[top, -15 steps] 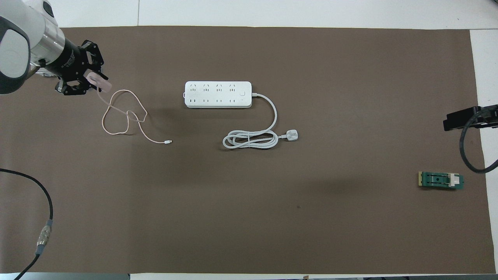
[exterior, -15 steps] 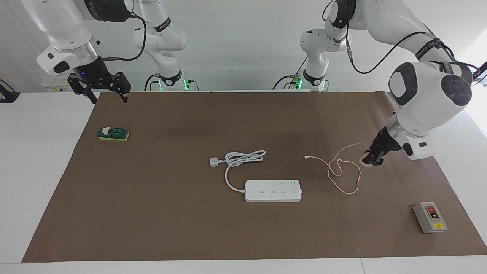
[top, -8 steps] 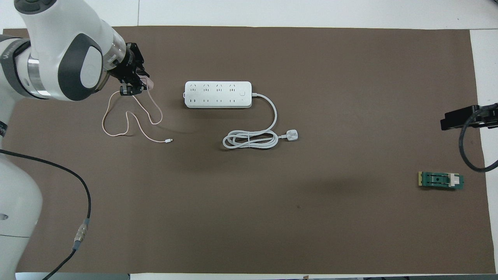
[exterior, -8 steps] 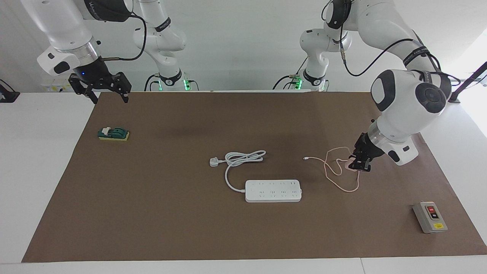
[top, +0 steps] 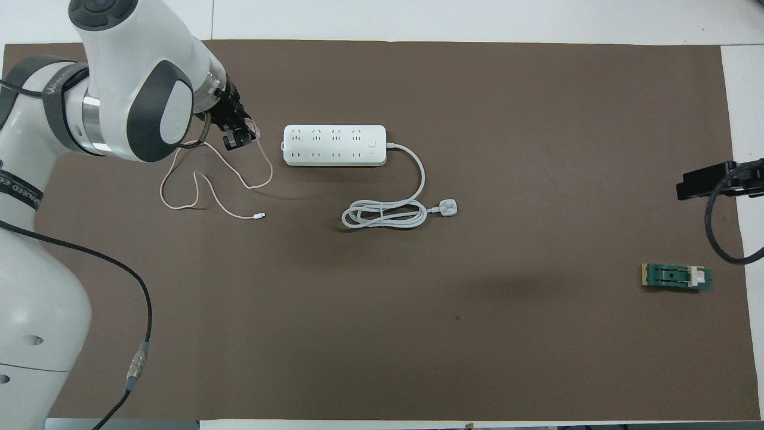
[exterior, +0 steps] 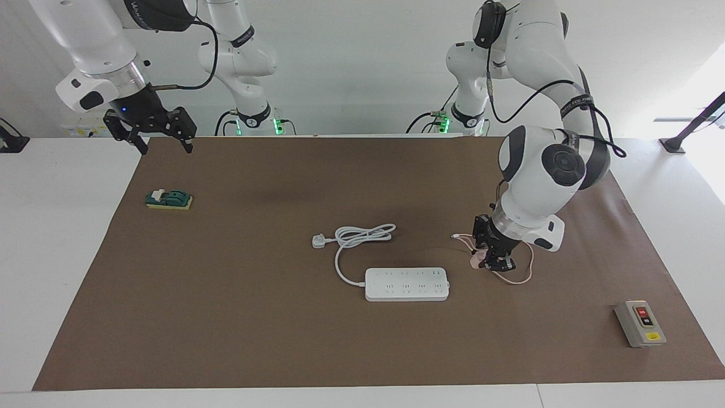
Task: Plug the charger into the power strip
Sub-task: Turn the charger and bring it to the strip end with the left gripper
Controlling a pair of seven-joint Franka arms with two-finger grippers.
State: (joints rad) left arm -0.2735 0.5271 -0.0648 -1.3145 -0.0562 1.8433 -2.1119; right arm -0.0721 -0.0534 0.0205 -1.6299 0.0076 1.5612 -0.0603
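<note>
My left gripper (exterior: 491, 262) (top: 242, 132) is shut on the pale pink charger (exterior: 479, 261) (top: 251, 126) and holds it a little above the mat, beside the power strip's end toward the left arm. The charger's thin pink cable (exterior: 518, 277) (top: 197, 185) trails in loops on the mat under the arm. The white power strip (exterior: 406, 284) (top: 334, 145) lies flat mid-table with its sockets up; its thick white cord (exterior: 362, 234) (top: 385, 214) is coiled nearer the robots and ends in a white plug (exterior: 319, 241) (top: 447, 208). My right gripper (exterior: 152, 129) waits open, raised over the table's corner at the right arm's end.
A green and yellow block (exterior: 169, 199) (top: 677, 278) lies toward the right arm's end. A grey box with red and black buttons (exterior: 640, 323) lies toward the left arm's end, farther from the robots than the strip. A brown mat (exterior: 283, 340) covers the table.
My left gripper has carried the charger from the left arm's end of the mat toward the power strip, dragging the pink cable with it. The right arm has not moved.
</note>
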